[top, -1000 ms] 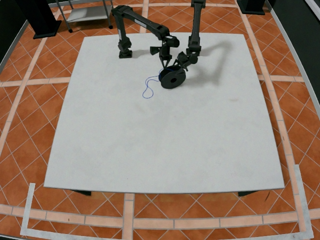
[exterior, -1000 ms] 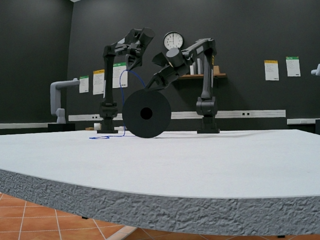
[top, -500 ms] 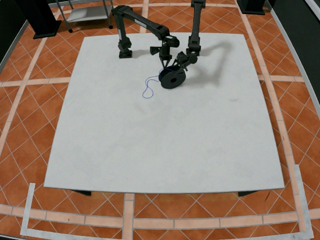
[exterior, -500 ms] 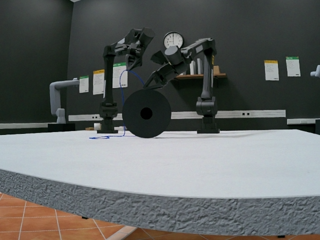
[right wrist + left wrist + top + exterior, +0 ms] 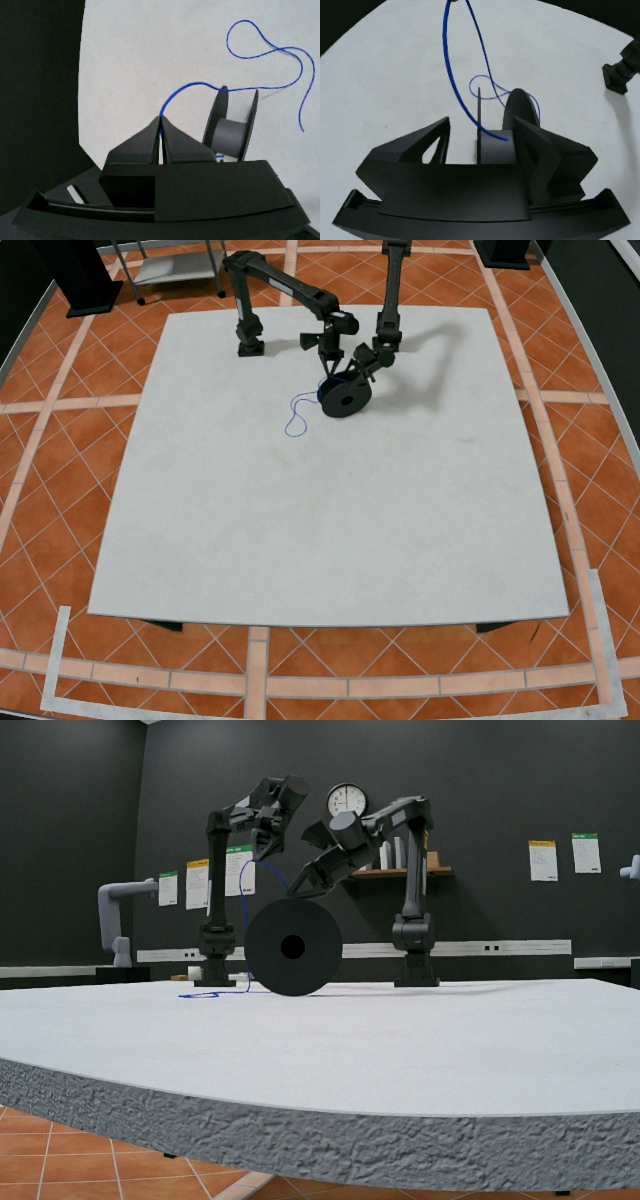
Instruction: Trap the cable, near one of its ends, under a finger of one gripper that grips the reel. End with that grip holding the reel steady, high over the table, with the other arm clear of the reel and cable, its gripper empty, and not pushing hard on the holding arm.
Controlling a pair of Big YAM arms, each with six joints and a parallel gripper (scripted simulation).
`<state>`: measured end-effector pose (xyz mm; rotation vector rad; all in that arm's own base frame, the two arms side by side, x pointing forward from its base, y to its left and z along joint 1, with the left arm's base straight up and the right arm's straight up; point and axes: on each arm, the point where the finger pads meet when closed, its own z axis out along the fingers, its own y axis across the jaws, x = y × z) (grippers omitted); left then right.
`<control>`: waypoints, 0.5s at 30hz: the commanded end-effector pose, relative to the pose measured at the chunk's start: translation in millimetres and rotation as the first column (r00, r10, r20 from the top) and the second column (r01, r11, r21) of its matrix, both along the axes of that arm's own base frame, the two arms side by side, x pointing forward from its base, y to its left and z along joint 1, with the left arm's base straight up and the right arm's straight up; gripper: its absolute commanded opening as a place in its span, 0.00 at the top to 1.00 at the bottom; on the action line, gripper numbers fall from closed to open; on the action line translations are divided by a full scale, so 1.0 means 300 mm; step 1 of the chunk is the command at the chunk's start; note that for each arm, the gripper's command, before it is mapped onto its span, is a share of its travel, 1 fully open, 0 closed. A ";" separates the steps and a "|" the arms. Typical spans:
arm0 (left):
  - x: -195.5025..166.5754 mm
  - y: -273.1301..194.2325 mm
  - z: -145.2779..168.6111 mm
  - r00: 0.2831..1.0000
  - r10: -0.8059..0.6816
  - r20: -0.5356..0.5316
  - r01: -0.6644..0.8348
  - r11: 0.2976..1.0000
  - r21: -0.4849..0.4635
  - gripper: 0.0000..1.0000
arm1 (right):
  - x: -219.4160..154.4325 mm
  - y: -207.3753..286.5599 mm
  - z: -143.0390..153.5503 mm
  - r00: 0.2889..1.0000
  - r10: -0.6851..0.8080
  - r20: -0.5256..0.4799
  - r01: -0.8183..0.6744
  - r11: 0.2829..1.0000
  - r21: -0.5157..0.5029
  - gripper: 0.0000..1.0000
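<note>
We see a round clock (image 5: 346,800) on the dark wall (image 5: 465,782). Below it and to the picture's right, we find a wooden shelf (image 5: 442,871) carrying white books (image 5: 398,853) and a brown box (image 5: 433,859). Well below the clock, we notice a white socket strip (image 5: 532,947) running along the wall.

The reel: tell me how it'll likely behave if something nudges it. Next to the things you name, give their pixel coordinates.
The reel (image 5: 333,409) (image 5: 268,947) (image 5: 518,106) (image 5: 232,136) would probably roll, since it stands on the edges of its round flanges. It seems less apt to tip over, as two flanges stand apart on a hub. It should stay stiff when gripped: the flanges look flat and unbent.
</note>
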<state>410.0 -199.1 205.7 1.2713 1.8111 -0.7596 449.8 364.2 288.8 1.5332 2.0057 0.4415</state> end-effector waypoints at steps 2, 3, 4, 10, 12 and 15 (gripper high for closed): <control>0.078 0.009 0.096 0.998 0.007 0.068 -0.007 1.000 -0.010 0.44 | 0.008 0.035 0.149 0.998 0.003 0.067 -0.008 0.997 0.073 1.00; 0.078 0.009 0.096 0.998 0.007 0.068 -0.007 1.000 -0.010 0.47 | 0.008 0.035 0.149 0.998 0.003 0.067 -0.008 0.997 0.073 1.00; 0.078 0.009 0.096 0.998 0.007 0.068 -0.007 1.000 -0.010 0.50 | 0.008 0.035 0.149 0.998 0.003 0.067 -0.008 0.997 0.073 1.00; 0.078 0.009 0.096 0.998 0.007 0.068 -0.007 1.000 -0.010 0.62 | 0.008 0.035 0.149 0.998 0.003 0.067 -0.008 0.997 0.073 1.00; 0.078 0.009 0.096 0.998 0.007 0.068 -0.007 1.000 -0.010 0.69 | 0.008 0.035 0.149 0.998 0.003 0.067 -0.008 0.997 0.073 1.00; 0.078 0.009 0.096 0.998 0.007 0.068 -0.007 1.000 -0.010 0.78 | 0.008 0.035 0.149 0.998 0.003 0.067 -0.008 0.997 0.073 1.00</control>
